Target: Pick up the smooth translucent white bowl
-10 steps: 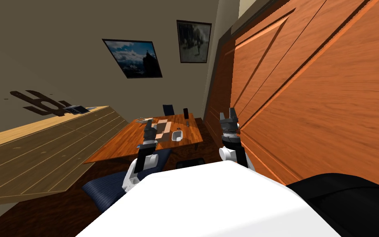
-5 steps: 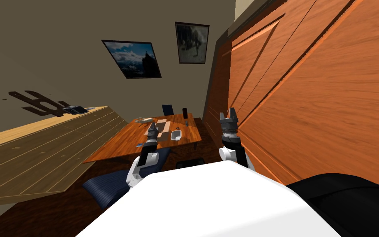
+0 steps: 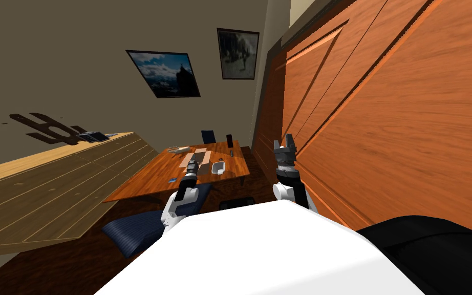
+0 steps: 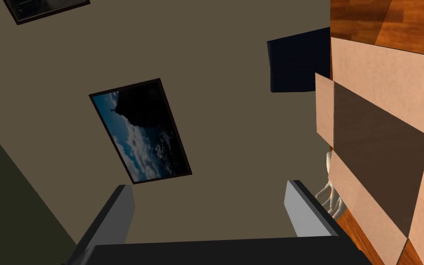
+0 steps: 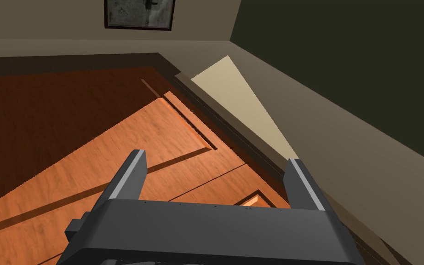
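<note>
Held left gripper (image 3: 193, 165) spread above table (image 3: 143, 182), near white bowl (image 3: 218, 168), ready for the grab; parked right gripper (image 3: 285, 145) raised, spread, empty, out of way.

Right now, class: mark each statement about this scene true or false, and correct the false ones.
1. The bowl is on the table. True.
2. The left gripper has its jaws shut on the bowl. False: the jaws stand open with nothing between them.
3. The right gripper has open jaws. True.
4. The right gripper is over the table. False: it is raised beside the wooden panels, off the table.
5. Two pictures hang on the far wall. True.
</note>
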